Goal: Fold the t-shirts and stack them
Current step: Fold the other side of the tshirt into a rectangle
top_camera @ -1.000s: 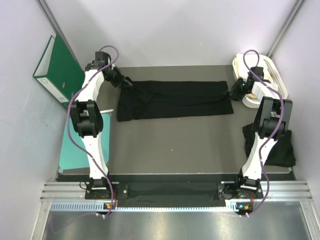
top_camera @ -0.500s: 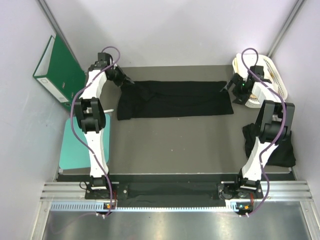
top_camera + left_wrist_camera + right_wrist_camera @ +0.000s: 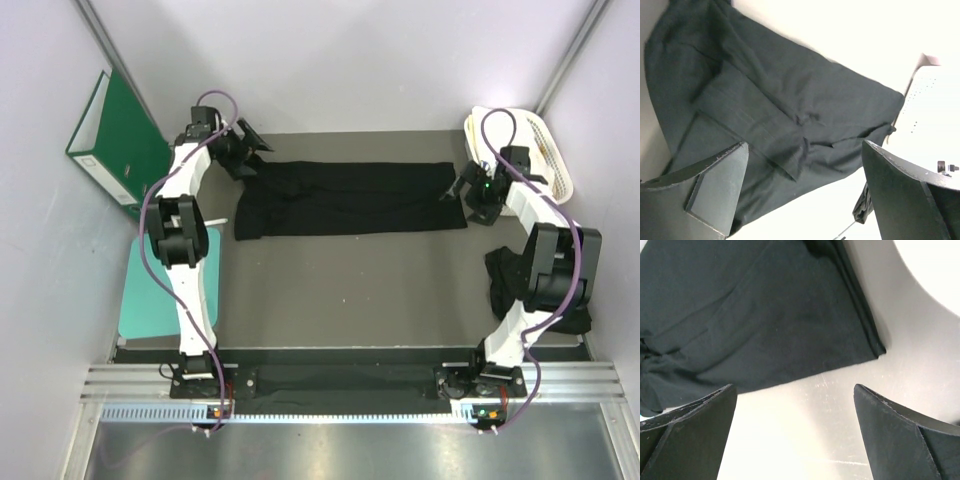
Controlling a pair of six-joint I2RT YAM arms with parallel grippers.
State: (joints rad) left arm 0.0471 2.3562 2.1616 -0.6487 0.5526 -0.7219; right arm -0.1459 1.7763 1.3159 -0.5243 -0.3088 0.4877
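Top view: a black t-shirt lies folded into a long strip across the far part of the table, left end rumpled, right end square. The left claw hangs at the strip's far left corner, the right claw just beside its right end, near a white basket. A second black t-shirt sits heaped at the right edge, partly hidden behind the right arm, so its shape cannot be read. A green binder and a teal mat stand to the left

Left wrist view: the fingers stand wide apart with nothing between them, above bunched layers and a loose fold of cloth. The table beyond is burnt out to white, and a pale object at the right edge is too washed out to name

Right wrist view: the fingers are spread wide and empty over the strip's neat corner, where stacked edges show. A bright curve at top right, probably the basket, is cut off

The likely trouble lies at the rumpled left end: a pinch that catches only the top layer of such floppy cloth could peel the strip open, and uneven lifts by the two arms would leave the next fold crooked. The right claw could also snag the basket, given how near it works
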